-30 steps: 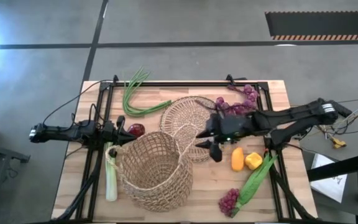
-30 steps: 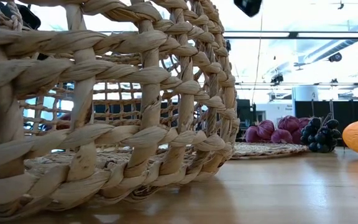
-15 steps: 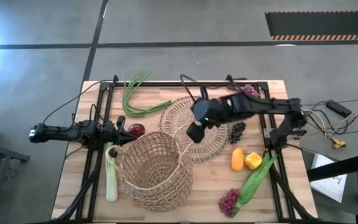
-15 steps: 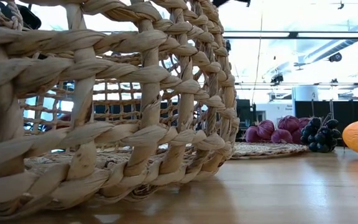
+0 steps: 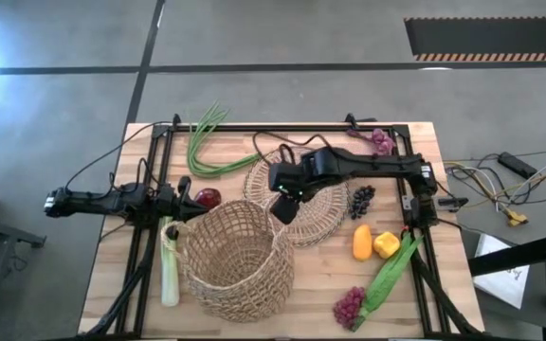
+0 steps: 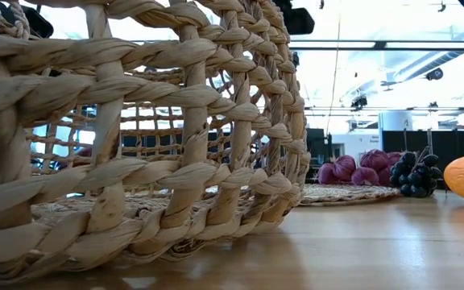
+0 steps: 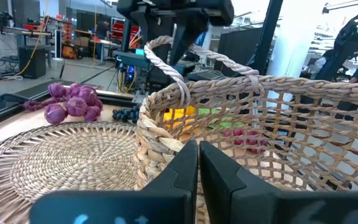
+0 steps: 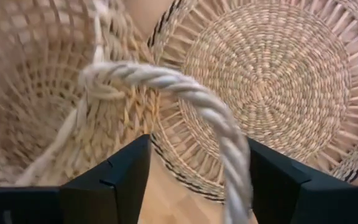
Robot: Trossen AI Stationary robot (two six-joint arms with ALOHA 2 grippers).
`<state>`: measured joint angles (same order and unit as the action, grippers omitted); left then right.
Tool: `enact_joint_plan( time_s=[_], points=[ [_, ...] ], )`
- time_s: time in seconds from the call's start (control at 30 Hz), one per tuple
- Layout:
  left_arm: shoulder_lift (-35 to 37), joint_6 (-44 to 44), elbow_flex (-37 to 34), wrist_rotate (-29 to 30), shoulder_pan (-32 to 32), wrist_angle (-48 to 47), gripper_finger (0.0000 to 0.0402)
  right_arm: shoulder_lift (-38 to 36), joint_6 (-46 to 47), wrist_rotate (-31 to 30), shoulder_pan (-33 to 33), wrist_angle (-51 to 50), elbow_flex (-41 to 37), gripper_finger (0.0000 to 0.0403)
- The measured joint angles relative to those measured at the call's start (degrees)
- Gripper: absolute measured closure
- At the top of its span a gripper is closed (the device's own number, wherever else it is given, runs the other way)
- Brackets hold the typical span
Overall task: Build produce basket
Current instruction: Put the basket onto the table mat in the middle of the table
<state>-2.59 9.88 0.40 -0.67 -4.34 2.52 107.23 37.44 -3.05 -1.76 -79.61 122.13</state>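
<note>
The basket point(image 5: 234, 262) stands at the near left of the table point(image 5: 415, 294), beside a flat woven disc point(image 5: 325, 204). The right gripper point(image 5: 283, 206) hovers over the basket's far rim, fingers spread around a loop handle point(image 8: 185, 102). The left gripper point(image 5: 180, 196) waits at the left, fingers pressed together, near a red apple point(image 5: 208, 197). Peppers point(image 5: 373, 243) lie to the right.

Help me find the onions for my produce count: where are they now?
In the high view the onions lie on the table's far right side, just beyond the dark grapes.
</note>
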Motion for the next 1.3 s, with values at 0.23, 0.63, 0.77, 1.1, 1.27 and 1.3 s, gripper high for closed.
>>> enact_joint_plan(
  time_s=[0.23, 0.63, 0.77, 1.1, 1.27, 1.3],
  points=[
    [0.0, -0.01, 0.0, 0.02, 0.0, 0.0, 0.0402, 0.26, -4.08, -2.23, 0.04, -0.65, 0.3, 0.0279],
    [-0.33, 0.01, 0.01, 0.02, -0.02, -0.04, 0.0402, -8.41, -11.45, -13.53, 0.04, -1.01, 4.03, 0.0379],
    [-0.33, -0.01, 0.01, 0.0, -0.02, -0.09, 0.0402, -10.16, -15.58, -15.67, 0.04, 1.13, 9.61, 0.0379],
    [-0.37, -0.01, 0.0, 0.0, -0.02, -0.03, 0.0402, -13.79, -26.51, -16.64, 7.0, 9.54, 11.8, 0.038],
    [-0.37, -0.01, 0.01, 0.0, -0.02, -0.03, 0.0402, -12.41, -29.12, -14.64, 13.75, 9.67, 11.74, 0.038],
    [-0.37, -0.01, 0.0, 0.0, -0.02, -0.04, 0.0402, -12.09, -28.78, -12.48, 15.17, 9.67, 11.74, 0.038]
  ],
)
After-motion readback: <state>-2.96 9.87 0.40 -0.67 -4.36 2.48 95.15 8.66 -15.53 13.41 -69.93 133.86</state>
